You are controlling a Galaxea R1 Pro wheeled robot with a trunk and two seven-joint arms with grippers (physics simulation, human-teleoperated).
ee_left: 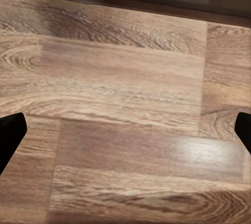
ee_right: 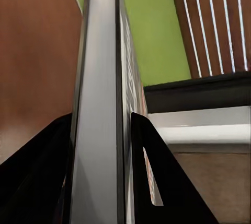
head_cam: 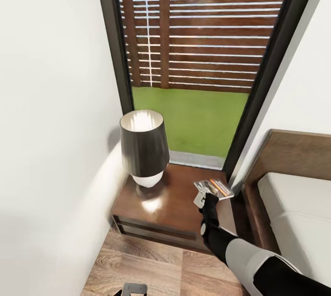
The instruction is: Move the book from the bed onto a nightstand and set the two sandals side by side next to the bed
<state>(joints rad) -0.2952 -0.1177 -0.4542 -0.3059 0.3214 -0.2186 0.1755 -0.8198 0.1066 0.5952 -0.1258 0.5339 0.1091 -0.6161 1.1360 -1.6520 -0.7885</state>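
There, in the white-walled bedroom (head_cam: pixel 50 102), the low dark brown glossy nightstand (head_cam: pixel 177 204) stood on the wood-plank floor (ee_left: pixel 125 88) below a tall dark-framed window (head_cam: pixel 197 56). A dark-shaded lamp (head_cam: pixel 142 146) sat at its left edge. The right claw (head_cam: pixel 202 194) clamped the thin grey paperback book (ee_right: pixel 99 104) above the nightstand's right edge, beside the brown-framed, grey-mattressed bed (head_cam: pixel 294 204). The left claw (ee_left: pixel 125 135) hung wide apart over the floor.

The nightstand (head_cam: pixel 179 204) is set against the far window (head_cam: pixel 202 56), between the wall (head_cam: pixel 50 102) on the left and the bed (head_cam: pixel 294 208) on the right. On its left part 1 lamp (head_cam: pixel 142 148) is placed. The book (head_cam: pixel 214 188) is held over its right part by the right gripper (head_cam: pixel 204 197).
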